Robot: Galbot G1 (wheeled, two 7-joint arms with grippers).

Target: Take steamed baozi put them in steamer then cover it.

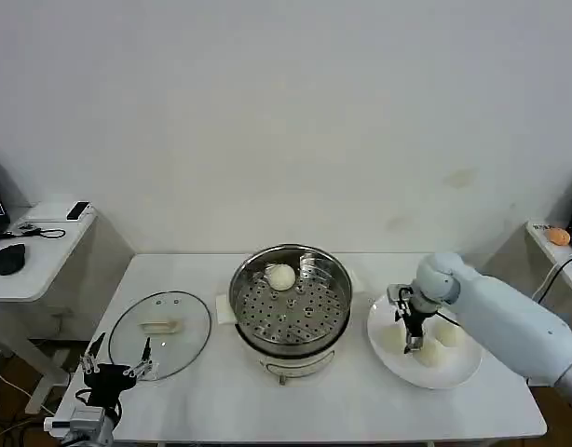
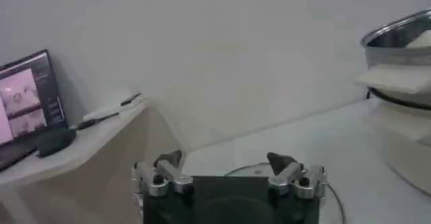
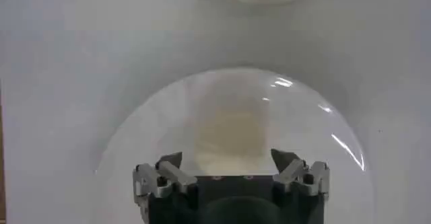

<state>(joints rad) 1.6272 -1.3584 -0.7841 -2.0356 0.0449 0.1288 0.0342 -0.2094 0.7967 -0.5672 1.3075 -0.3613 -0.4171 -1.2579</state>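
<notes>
White baozi (image 3: 232, 128) between right gripper's (image 3: 227, 159) spread jaws.

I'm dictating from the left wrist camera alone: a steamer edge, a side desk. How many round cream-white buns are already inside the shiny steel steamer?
Observer: One cream-white bun sits on the perforated tray of the steel steamer.
Operator: Where's the right gripper?
Observer: The right gripper is open, low over the flat white plate to the steamer's right.
Operator: And the lid?
Observer: The clear glass lid lies flat on the white table, left of the steamer, just beyond the open left gripper.
</notes>
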